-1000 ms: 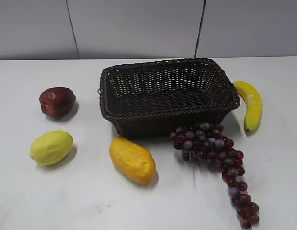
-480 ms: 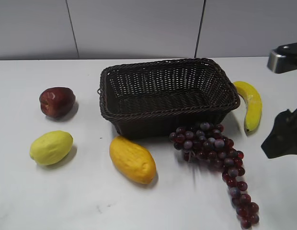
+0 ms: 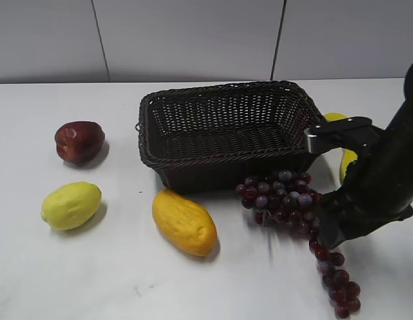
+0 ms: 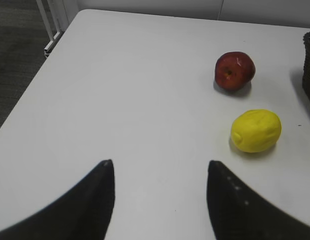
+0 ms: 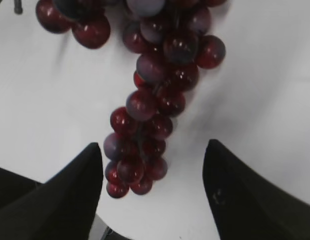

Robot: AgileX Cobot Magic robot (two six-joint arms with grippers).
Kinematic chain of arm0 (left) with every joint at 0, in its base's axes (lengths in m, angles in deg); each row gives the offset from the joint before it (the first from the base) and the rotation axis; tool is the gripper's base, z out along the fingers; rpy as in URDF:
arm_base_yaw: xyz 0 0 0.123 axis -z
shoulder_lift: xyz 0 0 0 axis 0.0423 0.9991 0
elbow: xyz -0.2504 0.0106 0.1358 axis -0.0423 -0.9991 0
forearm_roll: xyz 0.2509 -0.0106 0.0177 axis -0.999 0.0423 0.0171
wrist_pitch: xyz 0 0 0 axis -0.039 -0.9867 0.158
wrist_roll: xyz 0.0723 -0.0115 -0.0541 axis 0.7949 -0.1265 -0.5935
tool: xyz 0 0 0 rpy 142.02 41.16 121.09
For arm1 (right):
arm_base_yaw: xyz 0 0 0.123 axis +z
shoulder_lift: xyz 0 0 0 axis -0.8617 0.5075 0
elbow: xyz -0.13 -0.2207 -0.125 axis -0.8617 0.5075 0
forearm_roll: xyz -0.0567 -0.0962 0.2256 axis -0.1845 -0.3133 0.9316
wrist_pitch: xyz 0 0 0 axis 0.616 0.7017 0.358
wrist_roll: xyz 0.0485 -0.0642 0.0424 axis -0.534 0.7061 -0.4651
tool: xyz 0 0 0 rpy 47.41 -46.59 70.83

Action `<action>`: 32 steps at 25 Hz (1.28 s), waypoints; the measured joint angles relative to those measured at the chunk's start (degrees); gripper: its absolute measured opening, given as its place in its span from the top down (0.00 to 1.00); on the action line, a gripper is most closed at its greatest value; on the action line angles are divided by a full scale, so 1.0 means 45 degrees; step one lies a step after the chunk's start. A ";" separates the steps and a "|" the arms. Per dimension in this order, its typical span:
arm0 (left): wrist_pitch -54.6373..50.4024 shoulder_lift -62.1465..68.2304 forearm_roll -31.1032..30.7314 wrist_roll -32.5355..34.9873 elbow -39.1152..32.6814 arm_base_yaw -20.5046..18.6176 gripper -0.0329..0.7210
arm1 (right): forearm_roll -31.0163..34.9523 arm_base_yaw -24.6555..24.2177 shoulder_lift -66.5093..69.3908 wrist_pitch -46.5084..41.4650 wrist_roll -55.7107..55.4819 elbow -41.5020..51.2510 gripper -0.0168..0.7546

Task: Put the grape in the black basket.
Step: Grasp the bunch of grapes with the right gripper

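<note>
The grape (image 3: 293,203) is a long dark red-purple bunch lying on the white table in front of the black basket's right corner, its tail running toward the front edge. The black basket (image 3: 193,157) is woven wicker, at the table's middle, with nothing in it. My right gripper (image 5: 152,150) is open, low over the grape's tail (image 5: 142,132), whose tip lies between the fingers close to the left one. In the exterior view the right arm (image 3: 373,187) covers part of the bunch. My left gripper (image 4: 160,167) is open and empty over bare table at the left.
A dark red apple (image 3: 78,141) and a yellow lemon (image 3: 71,205) lie left of the basket; both also show in the left wrist view, apple (image 4: 235,71), lemon (image 4: 256,130). A yellow-orange mango (image 3: 184,221) lies in front of the basket. A banana (image 3: 345,160) is mostly hidden behind the right arm.
My right arm has come in from the right edge and moved left and down over the grape's tail, covering most of the banana. The fruits and basket have not moved.
</note>
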 joint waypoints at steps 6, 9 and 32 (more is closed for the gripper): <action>0.0000 0.0000 0.0000 0.0000 0.0000 0.0000 0.22 | 0.0457 0.0000 0.1475 0.0909 -0.0009 0.0000 0.36; 0.0000 0.0000 0.0000 0.0000 0.0000 0.0000 0.22 | 0.0478 0.0000 0.2200 0.1183 -0.0030 -0.0011 0.36; 0.0000 0.0000 0.0000 0.0000 0.0000 0.0000 0.22 | 0.0465 0.0000 -0.2568 0.0068 -0.0045 0.0000 0.73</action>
